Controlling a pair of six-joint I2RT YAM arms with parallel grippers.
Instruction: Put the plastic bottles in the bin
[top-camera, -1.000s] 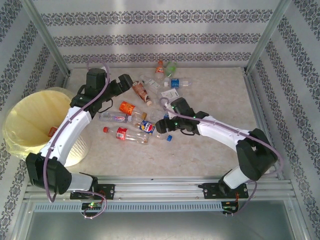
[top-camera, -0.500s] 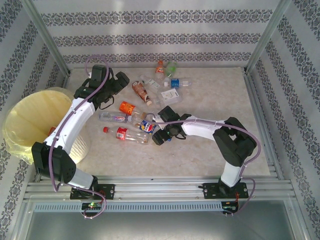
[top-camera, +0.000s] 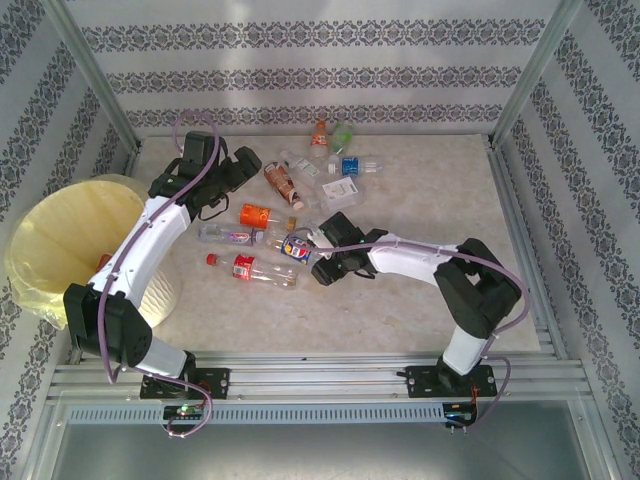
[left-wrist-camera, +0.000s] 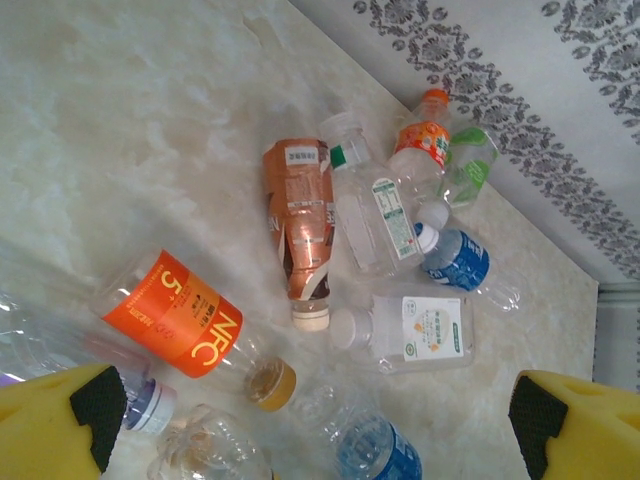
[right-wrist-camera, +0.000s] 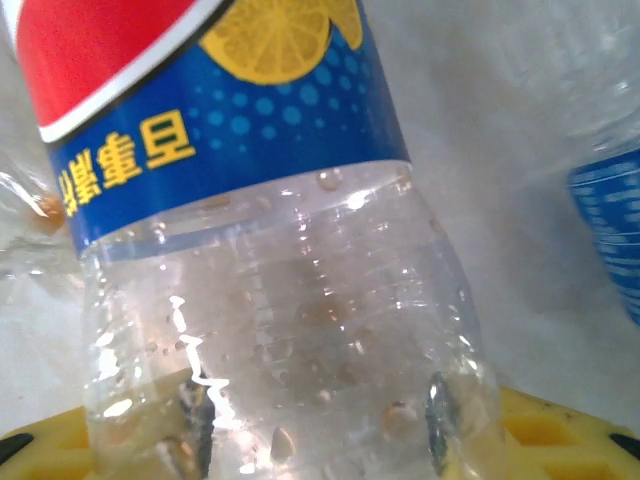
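- The left gripper (left-wrist-camera: 318, 428) hangs released above the scattered bottles. Its two yellow fingers (left-wrist-camera: 55, 415) are spread wide and nothing touches their dark pads.
- Just beside its left finger an orange NFC bottle (left-wrist-camera: 185, 325) lies on its side, with its amber end pointing into the gap between the fingers.
- Low in that gap, nearer the left finger, lies a crumpled clear bottle (left-wrist-camera: 210, 452) on the marble-patterned table (top-camera: 420, 300).
- Ahead of the fingertips a brown bottle (left-wrist-camera: 298, 220) lies flat, with a clear bottle with a whitish cap (left-wrist-camera: 368, 205) touching it.
- Farther out, against the patterned wall, an orange-capped bottle (left-wrist-camera: 425, 140) and a green-labelled bottle (left-wrist-camera: 468, 165) lie side by side.
- Toward the right finger's side lie a squat white-labelled bottle (left-wrist-camera: 412, 330) and, just beyond it, a blue-labelled bottle with a white cap (left-wrist-camera: 455, 260).
- The right gripper (top-camera: 316, 258) is down at table level, in the middle of the table.
- A blue-and-red-labelled bottle (right-wrist-camera: 280, 330) lies between its yellow fingers (right-wrist-camera: 570, 430), with its clear end reaching back toward the palm.
- I cannot tell whether those fingers are clenched on the bottle or merely flank it.
- The bin (top-camera: 45, 215), lined with a pale yellow bag, stands well apart from both pairs of fingers, out beyond the left arm at the table's left edge.
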